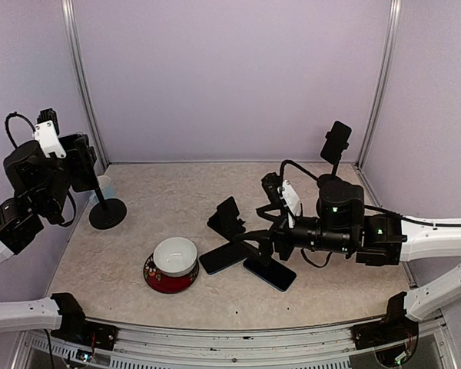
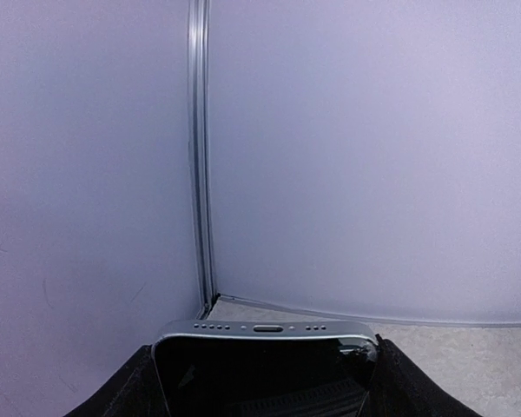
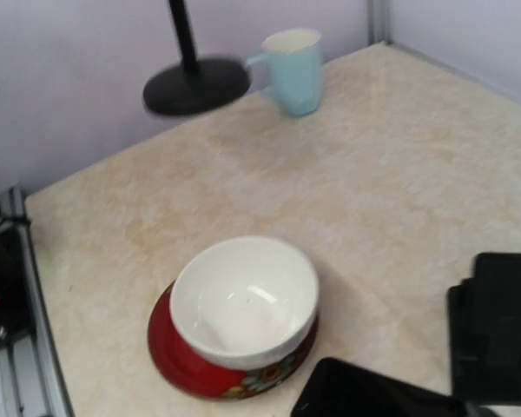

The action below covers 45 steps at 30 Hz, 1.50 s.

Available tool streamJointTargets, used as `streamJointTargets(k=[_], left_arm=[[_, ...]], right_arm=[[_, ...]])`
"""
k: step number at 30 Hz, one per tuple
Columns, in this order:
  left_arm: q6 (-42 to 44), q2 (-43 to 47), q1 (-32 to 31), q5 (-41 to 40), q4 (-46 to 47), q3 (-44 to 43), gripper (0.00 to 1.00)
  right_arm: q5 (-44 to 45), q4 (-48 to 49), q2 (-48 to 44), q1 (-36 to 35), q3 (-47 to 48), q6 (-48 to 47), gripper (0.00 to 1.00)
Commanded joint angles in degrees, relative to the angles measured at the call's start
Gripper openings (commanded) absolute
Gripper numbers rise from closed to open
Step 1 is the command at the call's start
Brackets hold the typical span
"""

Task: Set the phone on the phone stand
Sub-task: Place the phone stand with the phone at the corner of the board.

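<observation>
Phone [image 2: 265, 360] clamped in the raised left claw [image 2: 262, 389], close to the left wall, with the stand [image 1: 107, 213] hanging below (round base, cup [image 3: 293, 69] beside it), right claw [image 1: 260, 244] spread wide, holding nothing, well above other phones [image 1: 224, 257] lying flat, bowl [image 1: 174, 256] nearby.

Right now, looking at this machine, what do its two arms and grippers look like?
The left arm and right arm have white tubes joined by chunky black joints. Green lights glow on the right arm. The left gripper and right gripper are black, each with a white block behind it and a looping black cable.
</observation>
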State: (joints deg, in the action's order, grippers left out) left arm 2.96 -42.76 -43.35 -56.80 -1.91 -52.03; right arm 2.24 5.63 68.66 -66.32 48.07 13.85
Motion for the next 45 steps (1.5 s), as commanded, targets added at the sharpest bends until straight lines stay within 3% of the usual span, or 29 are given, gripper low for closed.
streamJointTargets(k=[1,5,14,36,45], left_arm=[[-10.98,-1.78,9.11,12.49,-1.99,-0.43,0.53],[-15.92,-3.92,15.4,14.16,-3.56,1.79,0.53],[-20.35,-5.62,21.91,16.58,1.15,9.11,0.52],[-22.96,-6.69,23.66,2.37,3.12,11.08,0.52],[-23.53,-9.07,23.67,2.19,5.69,11.86,0.52]], right_arm=[[6.25,-1.47,-5.93,0.83,-1.96,2.15,1.0],[8.04,-2.93,-10.36,2.56,-5.07,3.96,1.0],[7.95,-4.67,-13.77,4.22,-8.04,4.43,1.0],[4.27,-2.01,-9.91,6.65,-8.51,3.54,1.0],[3.09,-1.18,-9.34,6.82,-9.42,4.33,1.0]])
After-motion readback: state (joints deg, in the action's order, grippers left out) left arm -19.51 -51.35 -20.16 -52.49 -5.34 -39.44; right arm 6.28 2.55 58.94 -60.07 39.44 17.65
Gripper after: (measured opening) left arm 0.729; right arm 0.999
